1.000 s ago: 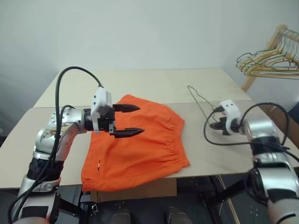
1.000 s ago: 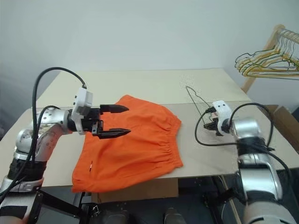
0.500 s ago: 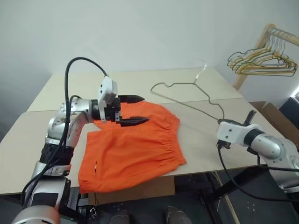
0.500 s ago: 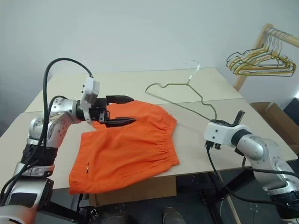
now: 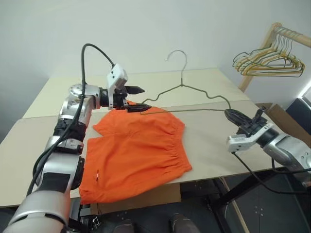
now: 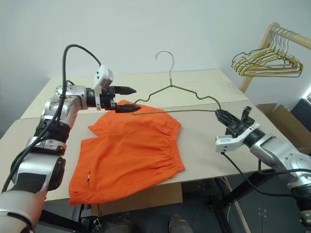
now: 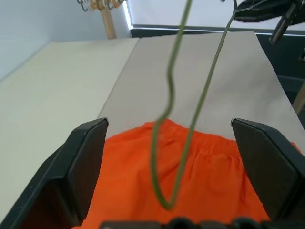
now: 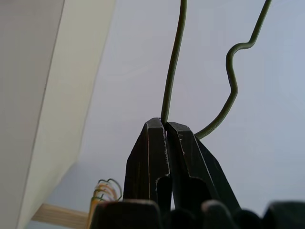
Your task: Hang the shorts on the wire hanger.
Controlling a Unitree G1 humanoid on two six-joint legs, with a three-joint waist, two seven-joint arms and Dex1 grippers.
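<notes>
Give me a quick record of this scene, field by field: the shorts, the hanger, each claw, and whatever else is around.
shorts: orange shorts lying flat on the table, waistband toward the robot's right
wire hanger: wire hanger held upright above the table, hook on top, one end corner pinched, the other end between open fingers
right claw: right claw shut on the hanger's end corner
left claw: left claw open, fingers on either side of the hanger's far end, above the shorts
background: bunched hangers on a wooden rail, far right

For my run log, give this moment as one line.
right end effector: shut on hanger | left end effector: open at far corner | shorts: flat on table
</notes>
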